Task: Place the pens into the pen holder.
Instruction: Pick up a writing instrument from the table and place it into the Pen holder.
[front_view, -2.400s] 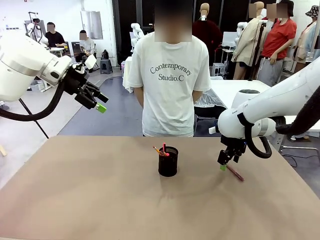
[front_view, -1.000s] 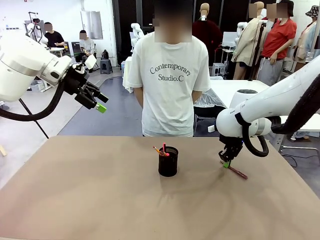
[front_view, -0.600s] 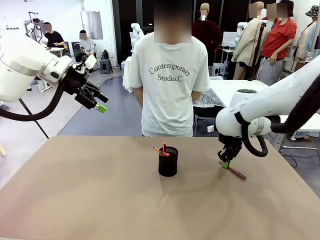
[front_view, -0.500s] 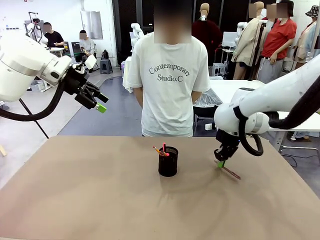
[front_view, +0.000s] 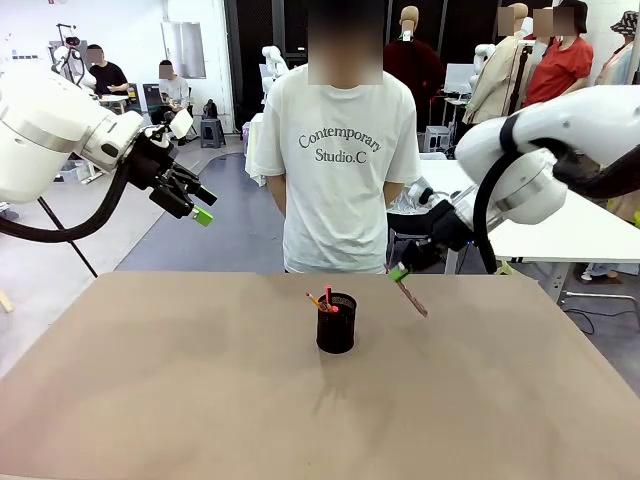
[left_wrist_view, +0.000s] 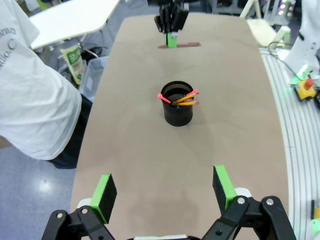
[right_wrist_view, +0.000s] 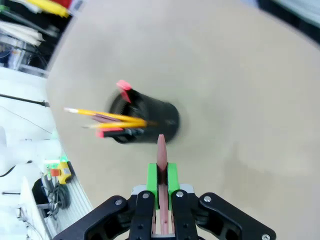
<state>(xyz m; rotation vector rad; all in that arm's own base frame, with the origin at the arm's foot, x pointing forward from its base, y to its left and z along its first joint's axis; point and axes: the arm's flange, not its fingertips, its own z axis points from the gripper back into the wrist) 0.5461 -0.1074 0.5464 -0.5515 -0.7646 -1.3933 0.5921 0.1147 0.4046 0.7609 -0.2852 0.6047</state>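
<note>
Right gripper (front_view: 400, 272) fingers clenched on pinkish-red pen (front_view: 413, 298) above table, left gripper (front_view: 203, 214) released; risk of snagging pencils (right_wrist_view: 107, 120) crowding the mesh pen holder (front_view: 336, 323).

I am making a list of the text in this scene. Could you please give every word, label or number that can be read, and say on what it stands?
"Contemporary" over "Studio.C": printed in dark letters on the chest of the person's white T-shirt, in the front view.
A green packet beside the table in the left wrist view carries print, too small to read.
Nothing else is readable.
</note>
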